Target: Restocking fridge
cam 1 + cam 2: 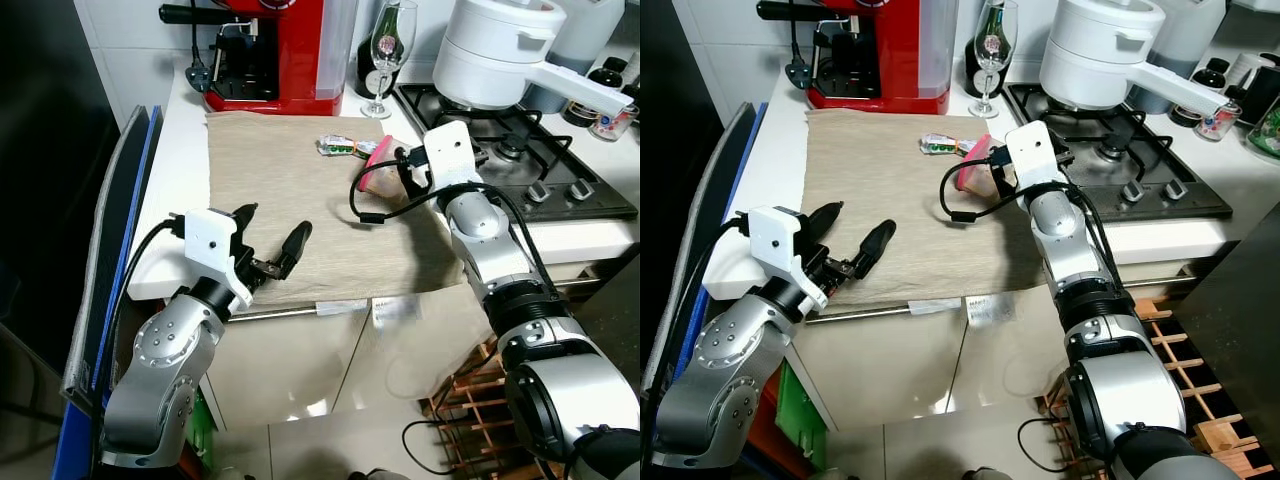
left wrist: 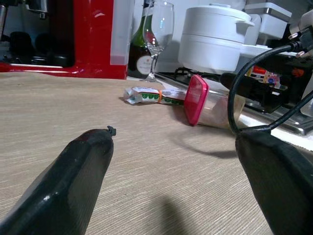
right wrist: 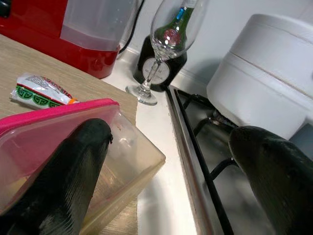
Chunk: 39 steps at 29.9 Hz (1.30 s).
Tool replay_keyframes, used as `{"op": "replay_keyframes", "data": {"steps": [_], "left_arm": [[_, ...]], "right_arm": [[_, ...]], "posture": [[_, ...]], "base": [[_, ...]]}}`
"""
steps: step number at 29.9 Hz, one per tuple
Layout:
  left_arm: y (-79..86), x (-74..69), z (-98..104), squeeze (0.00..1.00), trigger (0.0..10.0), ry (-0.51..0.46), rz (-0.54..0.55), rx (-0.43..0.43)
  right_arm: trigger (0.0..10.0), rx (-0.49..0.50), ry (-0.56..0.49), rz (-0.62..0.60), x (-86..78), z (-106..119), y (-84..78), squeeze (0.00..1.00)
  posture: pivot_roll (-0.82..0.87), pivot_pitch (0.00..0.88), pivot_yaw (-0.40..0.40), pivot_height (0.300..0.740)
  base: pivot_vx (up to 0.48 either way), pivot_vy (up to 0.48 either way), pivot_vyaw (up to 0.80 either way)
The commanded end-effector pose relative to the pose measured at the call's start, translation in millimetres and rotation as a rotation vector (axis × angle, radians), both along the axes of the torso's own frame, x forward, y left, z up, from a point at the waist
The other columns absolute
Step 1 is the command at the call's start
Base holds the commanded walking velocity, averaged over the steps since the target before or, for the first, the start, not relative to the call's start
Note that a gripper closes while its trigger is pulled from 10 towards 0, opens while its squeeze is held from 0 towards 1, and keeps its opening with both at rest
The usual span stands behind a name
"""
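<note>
a kitchen counter (image 1: pixel 170 190) with a beige cloth (image 1: pixel 290 200) spread over it, a gas hob (image 1: pixel 540 170) to its right and cabinet doors below.

the task's thing here is a clear tub (image 3: pixel 122 166) with a pink lid (image 2: pixel 194 100), lying on its side at the cloth's right edge, just beside the hob. its lid faces the robot's left. the right gripper (image 1: pixel 405 165) is at the tub with its fingers spread apart: in the right wrist view one finger (image 3: pixel 68 171) lies against the tub's wall and the other hangs over the hob, so the tub is not clamped. a black cable (image 1: pixel 370 205) loops from that wrist out above the cloth.

just beyond the tub lies a small packet (image 1: pixel 335 146) with green print, flat on the cloth. behind it a wine glass (image 1: pixel 388 50) stands upright, with a dark bottle (image 3: pixel 156 61) close behind the glass. a red coffee machine (image 1: pixel 270 50) stands at the back left of the cloth. a white pot (image 1: pixel 500 50) sits on the hob, its handle pointing right.

the left gripper (image 1: pixel 272 240) hovers low over the near left part of the cloth, well apart from the tub, its two fingers wide open and holding nothing.
</note>
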<state>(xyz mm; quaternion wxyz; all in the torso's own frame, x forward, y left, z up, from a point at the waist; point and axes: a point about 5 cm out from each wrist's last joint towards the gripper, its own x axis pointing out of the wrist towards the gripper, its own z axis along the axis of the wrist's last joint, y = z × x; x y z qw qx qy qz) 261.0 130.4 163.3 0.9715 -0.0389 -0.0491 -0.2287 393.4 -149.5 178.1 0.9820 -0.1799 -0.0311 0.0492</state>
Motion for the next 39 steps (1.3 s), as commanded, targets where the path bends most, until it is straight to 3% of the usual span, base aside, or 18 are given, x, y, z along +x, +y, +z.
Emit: {"op": "replay_keyframes", "data": {"steps": [1, 8, 18, 23, 28, 33, 35, 37, 39], "left_arm": [[-2.2, 0.8, 2, 0.00, 10.0, 0.000, -0.009, -0.006], [-2.6, 2.4, 2, 0.00, 10.0, 0.000, -0.021, -0.002], [-3.4, 3.4, 3, 0.00, 10.0, 0.000, -0.034, 0.004], [-4.1, 3.9, 4, 0.00, 10.0, -0.002, -0.039, 0.004], [-3.2, 3.5, 4, 0.00, 10.0, -0.002, -0.038, 0.004], [-5.0, 7.7, 4, 0.00, 10.0, -0.006, -0.035, 0.007], [-7.3, 12.1, 4, 0.00, 10.0, 0.003, -0.029, 0.008], [-8.1, 21.8, 4, 0.00, 10.0, 0.029, 0.003, -0.015], [-10.4, 26.4, 5, 0.00, 10.0, 0.028, 0.004, -0.020]], "right_arm": [[10.0, 0.010, 0.066, -0.039, -3.3, -15, -9.3, 0.21], [10.0, 0.020, 0.166, -0.140, -14.4, -42, -34.6, 0.21], [10.0, 0.013, 0.182, -0.192, -26.9, -54, -50.6, 0.21], [10.0, 0.014, 0.110, -0.164, -28.1, -39, -48.3, 0.21], [10.0, -0.006, 0.007, -0.119, -40.5, -16, -42.0, 0.22], [10.0, 0.042, -0.266, -0.170, -66.5, 27, -42.1, 0.22], [10.0, 0.095, -0.293, -0.176, -76.7, 26, -40.9, 0.21], [10.0, 0.220, -0.262, -0.192, -94.0, 14, -43.5, 0.21], [10.0, 0.266, -0.252, -0.198, -101.5, 9, -46.1, 0.21]], "posture": [[0.03, 0.017, -0.059, 0.740], [0.02, 0.016, -0.047, 0.740], [0.01, 0.015, -0.035, 0.740], [0.01, 0.012, -0.034, 0.740], [0.01, 0.015, -0.033, 0.740], [-0.02, 0.009, -0.024, 0.740], [-0.03, 0.005, -0.022, 0.740], [-0.04, 0.006, -0.024, 0.740], [-0.05, 0.005, -0.025, 0.740]], "base": [[0.000, 0.000, 0.00], [0.000, 0.000, 0.00], [0.000, 0.000, 0.00], [0.000, 0.000, 0.00], [0.000, 0.000, 0.00], [0.000, 0.000, 0.00], [0.000, 0.000, 0.00], [0.000, 0.000, 0.00], [0.000, 0.000, 0.00]]}}
